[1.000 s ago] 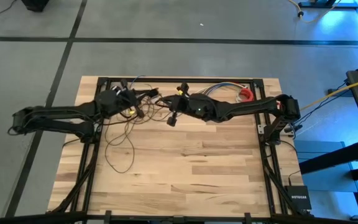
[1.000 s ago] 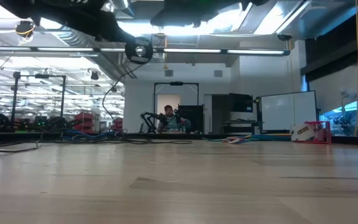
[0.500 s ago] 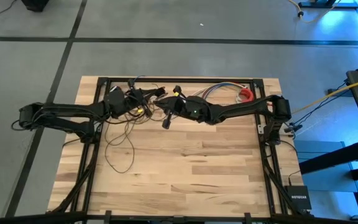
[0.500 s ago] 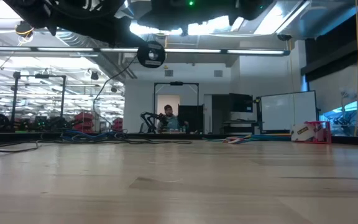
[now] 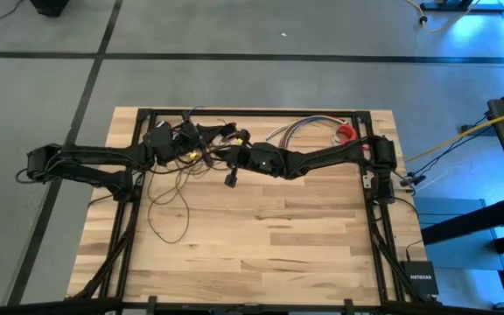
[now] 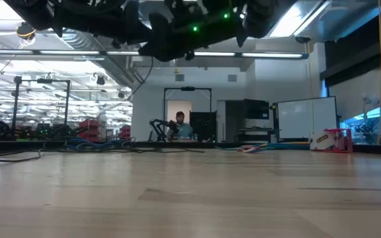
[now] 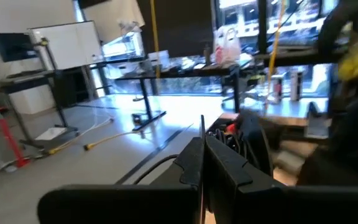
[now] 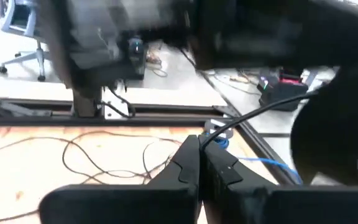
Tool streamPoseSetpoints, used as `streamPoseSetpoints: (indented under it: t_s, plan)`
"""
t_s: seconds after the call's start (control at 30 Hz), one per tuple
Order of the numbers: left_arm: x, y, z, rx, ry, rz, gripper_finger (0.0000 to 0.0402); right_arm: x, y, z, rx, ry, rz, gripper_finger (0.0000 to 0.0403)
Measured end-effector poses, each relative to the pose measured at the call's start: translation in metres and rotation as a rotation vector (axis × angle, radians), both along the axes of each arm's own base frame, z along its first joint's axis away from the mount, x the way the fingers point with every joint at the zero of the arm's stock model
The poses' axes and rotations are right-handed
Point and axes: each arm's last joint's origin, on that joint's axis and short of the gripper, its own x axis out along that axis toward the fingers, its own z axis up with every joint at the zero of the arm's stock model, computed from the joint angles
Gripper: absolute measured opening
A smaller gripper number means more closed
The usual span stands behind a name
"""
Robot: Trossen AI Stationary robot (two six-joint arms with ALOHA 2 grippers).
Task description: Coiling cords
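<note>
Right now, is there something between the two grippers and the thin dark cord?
Nothing visible. The left gripper and right gripper are both shut, raised near the table's far edge, with the cord among them and its loops trailing below on the table.

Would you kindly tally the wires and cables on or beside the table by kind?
Thin dark cords with black puck: 1
Multicoloured wire bundle: 1
Thick yellow cable: 1
Total: 3
</note>
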Motion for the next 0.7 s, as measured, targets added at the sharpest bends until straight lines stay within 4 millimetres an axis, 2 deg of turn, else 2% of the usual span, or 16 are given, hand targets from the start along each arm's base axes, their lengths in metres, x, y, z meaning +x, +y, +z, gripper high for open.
streamPoseSetpoints:
  t_s: [0.23,0.4,0.57,0.7]
  plan:
    - [-0.001,-0.001,0.002,-0.014,-0.021,-0.031,0.0005,0.001,-0.002,-0.017,0.010,0.097,-0.058,0.0003]
    - [-0.009,-0.004,0.007,-0.025,-0.020,-0.065,0.0005,-0.002,-0.005,-0.024,-0.025,0.186,-0.170,0.0003]
    - [-0.019,-0.007,0.016,-0.016,-0.046,-0.064,0.0005,-0.004,-0.005,-0.029,-0.042,0.234,-0.210,0.0003]
    - [-0.026,-0.008,0.022,-0.008,-0.064,-0.063,0.0005,-0.005,-0.006,-0.035,-0.049,0.271,-0.224,0.0024]
